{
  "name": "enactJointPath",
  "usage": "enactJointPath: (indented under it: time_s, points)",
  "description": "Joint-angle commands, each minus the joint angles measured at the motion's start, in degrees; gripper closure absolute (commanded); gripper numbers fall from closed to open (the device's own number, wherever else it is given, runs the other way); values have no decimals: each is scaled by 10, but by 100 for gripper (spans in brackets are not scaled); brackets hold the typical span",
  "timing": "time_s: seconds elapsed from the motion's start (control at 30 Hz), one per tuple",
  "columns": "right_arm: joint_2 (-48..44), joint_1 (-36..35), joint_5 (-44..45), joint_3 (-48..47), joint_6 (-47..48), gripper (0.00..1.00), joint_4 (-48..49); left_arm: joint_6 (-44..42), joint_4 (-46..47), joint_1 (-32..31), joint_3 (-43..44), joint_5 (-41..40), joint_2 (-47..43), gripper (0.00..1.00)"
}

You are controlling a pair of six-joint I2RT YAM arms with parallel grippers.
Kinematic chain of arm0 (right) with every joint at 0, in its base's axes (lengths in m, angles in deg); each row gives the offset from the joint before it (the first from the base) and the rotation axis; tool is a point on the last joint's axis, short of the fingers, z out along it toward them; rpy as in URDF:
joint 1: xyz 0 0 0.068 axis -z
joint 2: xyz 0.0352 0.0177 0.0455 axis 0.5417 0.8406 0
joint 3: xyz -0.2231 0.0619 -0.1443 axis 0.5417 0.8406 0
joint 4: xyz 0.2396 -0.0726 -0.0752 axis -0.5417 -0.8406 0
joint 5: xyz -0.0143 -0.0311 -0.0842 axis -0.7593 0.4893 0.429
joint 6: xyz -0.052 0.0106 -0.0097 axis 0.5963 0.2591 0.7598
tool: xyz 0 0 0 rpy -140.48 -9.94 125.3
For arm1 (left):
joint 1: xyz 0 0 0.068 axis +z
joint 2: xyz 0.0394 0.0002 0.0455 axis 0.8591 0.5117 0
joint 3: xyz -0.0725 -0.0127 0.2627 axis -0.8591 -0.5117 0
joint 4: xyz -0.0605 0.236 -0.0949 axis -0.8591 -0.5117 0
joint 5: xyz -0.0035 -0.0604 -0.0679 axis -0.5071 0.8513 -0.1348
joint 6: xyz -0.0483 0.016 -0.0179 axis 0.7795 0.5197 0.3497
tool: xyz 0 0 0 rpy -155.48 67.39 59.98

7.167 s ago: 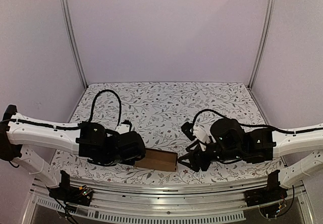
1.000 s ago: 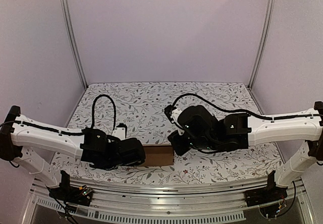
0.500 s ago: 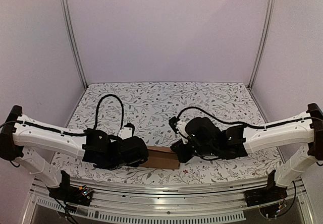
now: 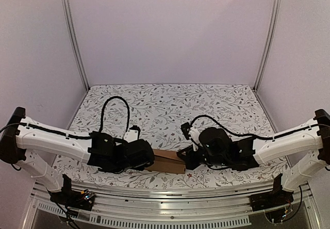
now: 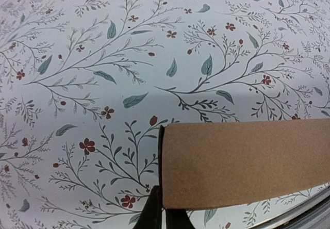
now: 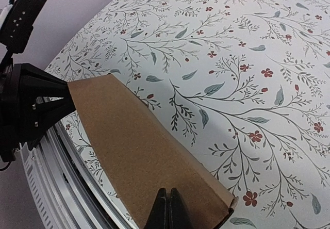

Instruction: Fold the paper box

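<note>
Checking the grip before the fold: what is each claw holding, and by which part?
Only one holds the paper box: the left claw pinches its left end at a corner, the right claw is empty and presses on its lid.

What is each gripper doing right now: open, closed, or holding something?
Left gripper: closed, pinching one end of the cardboard box.
Right gripper: closed, empty, pushing on the box's lid.

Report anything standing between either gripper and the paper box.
Nothing visible does. The left gripper is shut on one end of the paper box and the right gripper, shut and empty, rests against its lid, just above the floral table cover.
</note>
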Motion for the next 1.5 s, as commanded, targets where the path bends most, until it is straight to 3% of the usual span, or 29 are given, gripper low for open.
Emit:
enactJointPath:
  time_s: [0.0, 0.17, 0.43, 0.67, 0.9, 0.97, 1.1, 1.3, 1.47]
  points:
    - [-15, -5, 13, -48, 38, 100, -56, -5, -21, 1, -16, 57, 10, 87]
    - [-4, -4, 16, -102, 79, 100, -79, -9, -34, 1, -34, 55, -38, 62]
    - [44, -3, -7, -197, 123, 100, -91, -39, -35, 1, -62, 64, -113, 38]
    - [109, -3, -45, -256, 118, 100, -91, -60, -20, 2, -75, 63, -157, 30]
    - [143, 1, -66, -283, 111, 100, -92, -73, -30, 4, -84, 50, -208, 29]
    - [152, 1, -77, -290, 110, 100, -92, -78, -40, 7, -86, 38, -228, 32]
    - [175, 1, -92, -295, 106, 100, -84, -114, -14, 43, -94, 55, -260, 52]
    - [212, 0, -145, -262, 78, 100, -36, -180, 63, 128, -115, 141, -281, 100]
    - [240, -1, -146, -215, 52, 100, 4, -222, 147, 165, -121, 200, -265, 100]
